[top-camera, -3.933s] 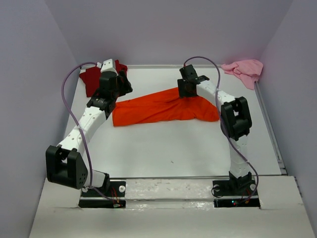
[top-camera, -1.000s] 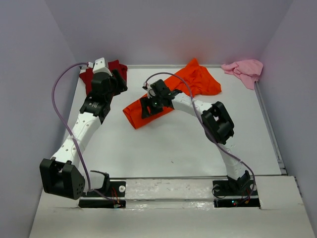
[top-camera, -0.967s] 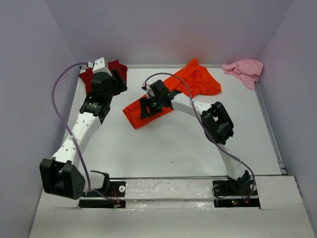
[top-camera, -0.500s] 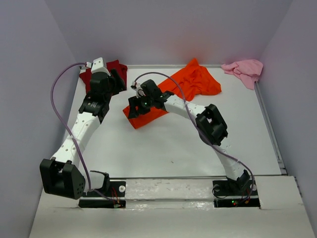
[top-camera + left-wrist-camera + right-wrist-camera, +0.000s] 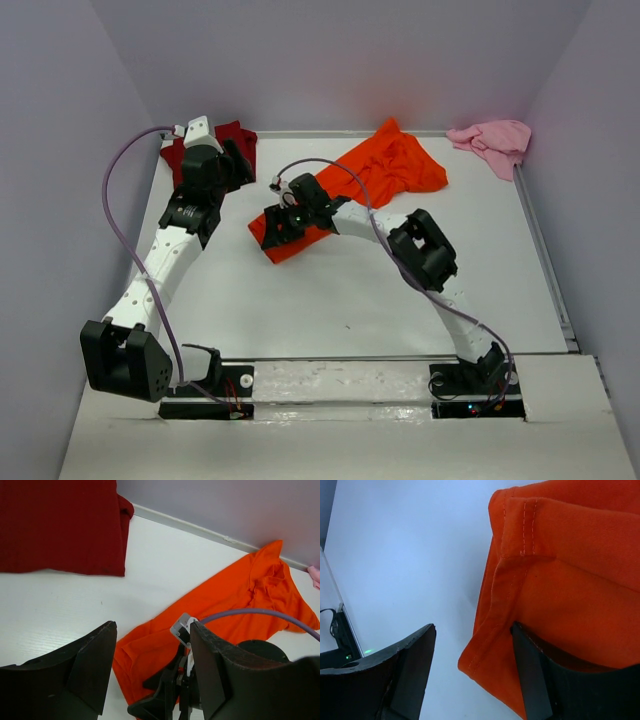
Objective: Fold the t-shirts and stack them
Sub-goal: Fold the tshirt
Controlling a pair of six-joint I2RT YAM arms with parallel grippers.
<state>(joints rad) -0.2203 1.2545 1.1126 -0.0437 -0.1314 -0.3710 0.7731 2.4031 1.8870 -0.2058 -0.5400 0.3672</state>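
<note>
Right arm (image 5: 430, 250) swung left since earlier frame; orange t-shirt (image 5: 390, 165) dragged from flat spread into diagonal bunch, running from back right to centre-left of tabletop (image 5: 330, 300). Dark red t-shirt (image 5: 172, 155) flat at back-left corner. Pink t-shirt (image 5: 492, 140) crumpled at back-right corner. Right jaws wide apart over orange t-shirt's near-left corner, gripping nothing. Left jaws apart, empty, beside dark red t-shirt.
</note>
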